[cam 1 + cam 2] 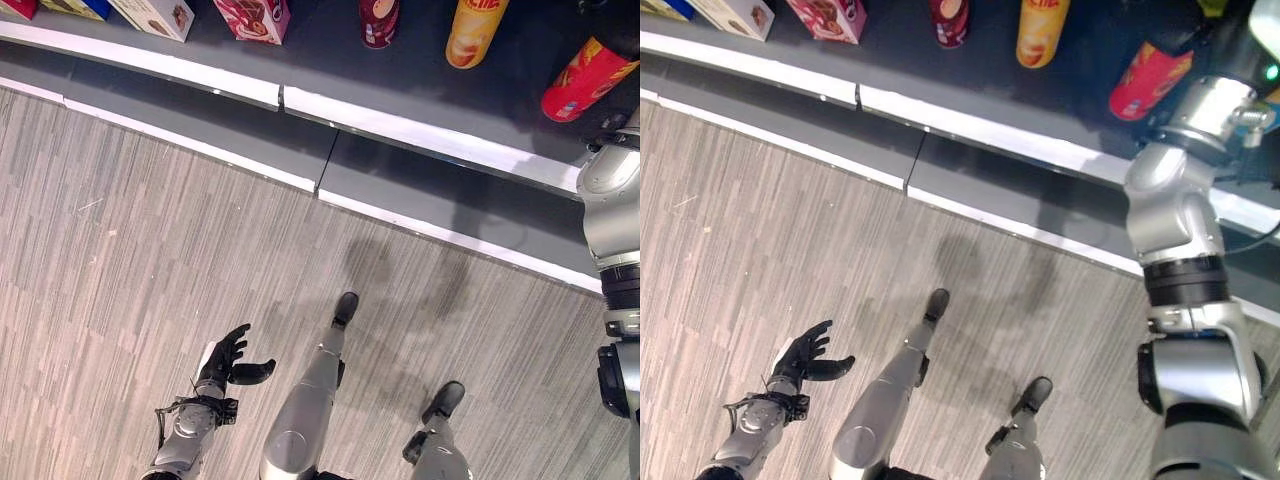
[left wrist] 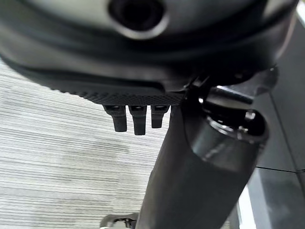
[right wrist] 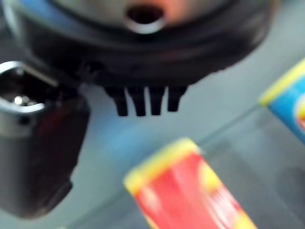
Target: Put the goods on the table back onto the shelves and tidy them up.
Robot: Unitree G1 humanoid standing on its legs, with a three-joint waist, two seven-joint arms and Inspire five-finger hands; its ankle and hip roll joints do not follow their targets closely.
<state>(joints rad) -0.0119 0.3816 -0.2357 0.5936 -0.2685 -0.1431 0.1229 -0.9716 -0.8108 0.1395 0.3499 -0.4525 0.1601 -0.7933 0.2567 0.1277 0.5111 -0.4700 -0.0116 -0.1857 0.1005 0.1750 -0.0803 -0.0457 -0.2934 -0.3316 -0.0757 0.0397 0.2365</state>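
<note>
The left hand (image 2: 143,90) hangs with its fingers (image 2: 138,120) straight and relaxed, holding nothing, the thumb (image 2: 200,167) standing out beside them. Past the fingertips lies grey striped wood-grain floor (image 2: 57,157); beyond the thumb runs a dark grey shelf base (image 2: 286,143).

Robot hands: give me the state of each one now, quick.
Left robot hand: open, fingers relaxed, holding nothing, low over the floor.
Right robot hand: open, fingers straight, empty, above a red-and-yellow canister on the shelf.

shelf (image 1: 330,50): gaps btwn cans | red can (image 1: 588,78) upright, far right | floor (image 1: 150,260) open
</note>
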